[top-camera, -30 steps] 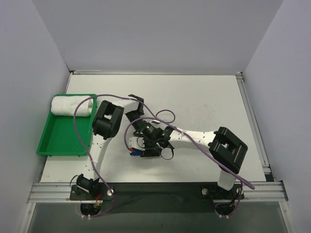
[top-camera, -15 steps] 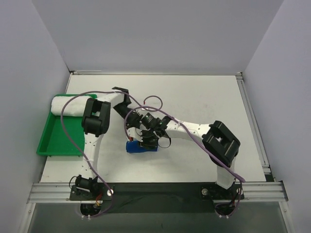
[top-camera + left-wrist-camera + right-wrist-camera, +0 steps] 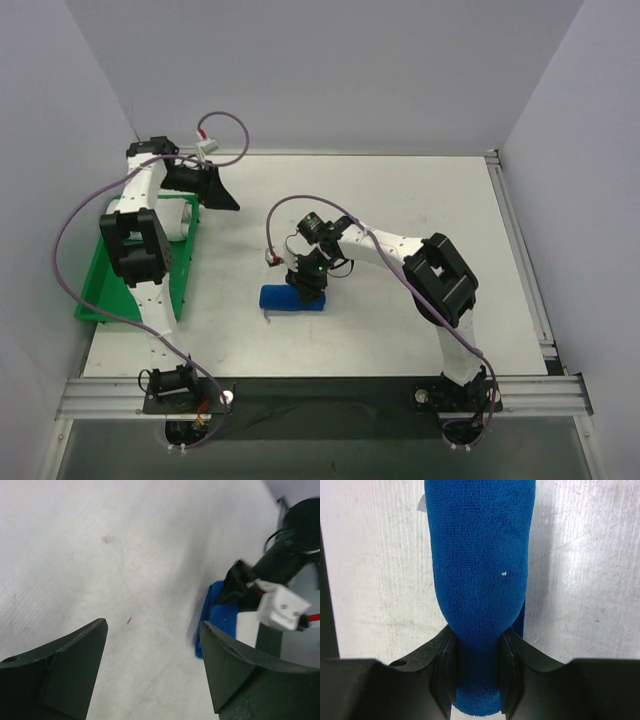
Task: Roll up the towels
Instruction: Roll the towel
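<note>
Top external view: blue towel [image 3: 280,299] lies rolled into a short log on the white table [image 3: 400,200], about 7 o'clock from the table centre, long axis running 9-to-3. Right gripper [image 3: 308,288] comes down on the roll's 3 o'clock half. Right wrist view confirms it - right gripper [image 3: 476,650] sits narrow, fingers [image 3: 444,660] pressing both sides of the blue towel [image 3: 480,555] near one end, with the rest of the roll running off toward 12 o'clock.

Left gripper [image 3: 222,196] is off at the table's 10 o'clock, just beside the far corner of the green tray [image 3: 110,295]. Left wrist view: left gripper [image 3: 152,625] spread wide, bare table between the fingers, blue towel [image 3: 215,615] visible off at 3 o'clock.

White towel [image 3: 178,220] sits at the tray's 12 o'clock end - partly hidden by the left arm.
</note>
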Tool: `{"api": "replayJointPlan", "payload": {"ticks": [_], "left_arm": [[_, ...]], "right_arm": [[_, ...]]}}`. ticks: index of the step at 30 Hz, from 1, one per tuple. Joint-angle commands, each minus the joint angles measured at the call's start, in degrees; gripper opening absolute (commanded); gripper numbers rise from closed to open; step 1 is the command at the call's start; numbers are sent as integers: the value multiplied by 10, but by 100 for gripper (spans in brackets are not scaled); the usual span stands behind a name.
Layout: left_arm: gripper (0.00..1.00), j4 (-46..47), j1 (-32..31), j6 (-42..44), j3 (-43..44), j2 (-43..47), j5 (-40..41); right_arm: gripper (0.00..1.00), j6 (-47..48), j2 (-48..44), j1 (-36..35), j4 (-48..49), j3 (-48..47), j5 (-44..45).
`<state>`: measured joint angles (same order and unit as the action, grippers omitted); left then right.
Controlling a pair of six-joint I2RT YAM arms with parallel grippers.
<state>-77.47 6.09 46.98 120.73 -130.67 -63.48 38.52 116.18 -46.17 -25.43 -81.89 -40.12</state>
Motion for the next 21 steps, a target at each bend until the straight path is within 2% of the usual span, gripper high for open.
{"api": "replayJointPlan", "payload": {"ticks": [1,4,8,12,15,16,17,19,21], "left_arm": [[87,-123,44,-58,-52,58,-180],[89,-133,67,-68,-122,88,-263],[87,-133,69,-42,-244,156,-277],[85,-133,65,48,-309,230,-222],[84,-122,55,109,-360,299,-148],[83,-100,52,109,-376,321,-105],[83,-22,46,90,-400,372,-81],[83,38,33,74,-468,428,-15],[84,118,-10,82,-510,502,63]], "right_arm": [[0,-31,65,16,-113,0,-22],[0,-41,76,24,-115,-10,-36],[0,-61,97,42,-124,-34,-64],[0,-63,117,48,-145,-55,-76],[0,-57,140,52,-170,-71,-89],[0,-57,150,55,-176,-81,-94],[0,-57,156,56,-186,-87,-105],[0,-60,171,61,-194,-104,-116],[0,-63,181,66,-207,-115,-128]]}}
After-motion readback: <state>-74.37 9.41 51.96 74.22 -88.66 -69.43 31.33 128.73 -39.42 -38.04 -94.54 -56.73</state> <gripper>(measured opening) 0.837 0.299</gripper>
